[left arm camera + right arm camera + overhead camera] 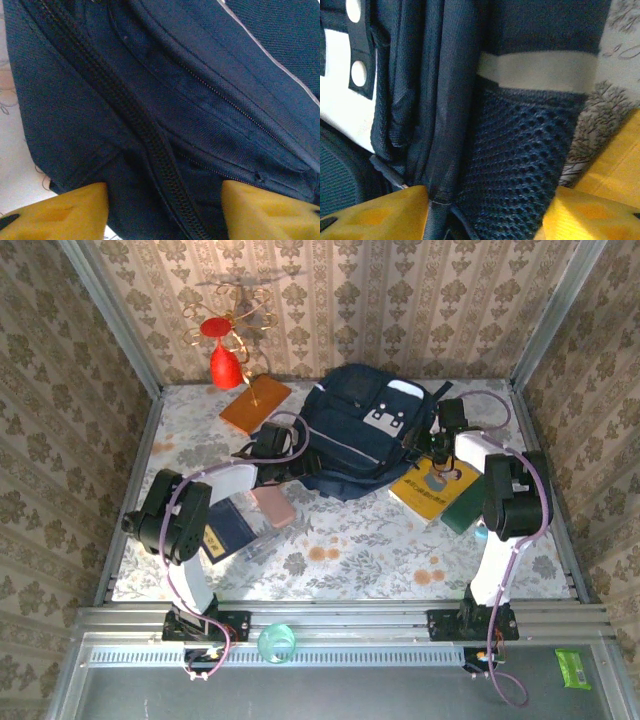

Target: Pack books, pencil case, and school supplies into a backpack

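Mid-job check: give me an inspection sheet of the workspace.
Surface: floral tablecloth.
Job's things: backpack lying mid-table; yellow book and green book to its right; navy book and pink pencil case to its left, all outside it.
Clutter: orange slab, red ornament at the back; teal ring, green packet by the near rail.
Grippers: left gripper and right gripper each straddle backpack fabric; grip cannot be told.
Cables: purple cables run along both arms.
Surroundings: patterned walls, metal frame.
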`<state>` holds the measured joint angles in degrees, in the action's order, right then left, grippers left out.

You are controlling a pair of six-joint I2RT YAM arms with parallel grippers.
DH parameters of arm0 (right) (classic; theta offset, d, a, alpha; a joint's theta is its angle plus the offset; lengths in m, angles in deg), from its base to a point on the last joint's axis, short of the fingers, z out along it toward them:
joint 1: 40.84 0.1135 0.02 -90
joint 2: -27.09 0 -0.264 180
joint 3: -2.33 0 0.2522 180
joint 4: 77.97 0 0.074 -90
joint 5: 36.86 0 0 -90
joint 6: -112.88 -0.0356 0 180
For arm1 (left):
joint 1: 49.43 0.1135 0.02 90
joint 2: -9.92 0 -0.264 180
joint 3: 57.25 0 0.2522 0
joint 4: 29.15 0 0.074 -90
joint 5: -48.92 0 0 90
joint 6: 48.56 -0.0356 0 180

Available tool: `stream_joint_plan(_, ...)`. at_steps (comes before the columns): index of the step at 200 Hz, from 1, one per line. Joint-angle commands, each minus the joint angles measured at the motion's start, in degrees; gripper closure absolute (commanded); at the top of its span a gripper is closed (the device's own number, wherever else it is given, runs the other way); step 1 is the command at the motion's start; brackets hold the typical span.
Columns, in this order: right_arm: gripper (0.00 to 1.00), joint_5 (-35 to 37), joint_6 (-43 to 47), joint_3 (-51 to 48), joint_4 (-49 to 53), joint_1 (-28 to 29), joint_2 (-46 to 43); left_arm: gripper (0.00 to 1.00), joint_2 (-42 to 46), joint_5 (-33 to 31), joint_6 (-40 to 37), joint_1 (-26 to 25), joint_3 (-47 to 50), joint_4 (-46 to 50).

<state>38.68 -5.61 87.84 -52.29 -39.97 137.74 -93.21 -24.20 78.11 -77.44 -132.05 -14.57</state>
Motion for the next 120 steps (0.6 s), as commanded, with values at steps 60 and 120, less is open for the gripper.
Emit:
stream_joint_plan(60, 0.87, -13.38, -4.85, -9.74, -10.53, -1.57, -13.12, 0.89, 2.44, 8.98, -2.36, 5.08, 1.09, -2.93)
stream_joint_plan(120, 0.91, -17.7, -10.98, -16.76, -13.33, 3.41, -25.5, 1.0, 2.46, 11.76, -5.26, 9.66, -2.49, -0.8)
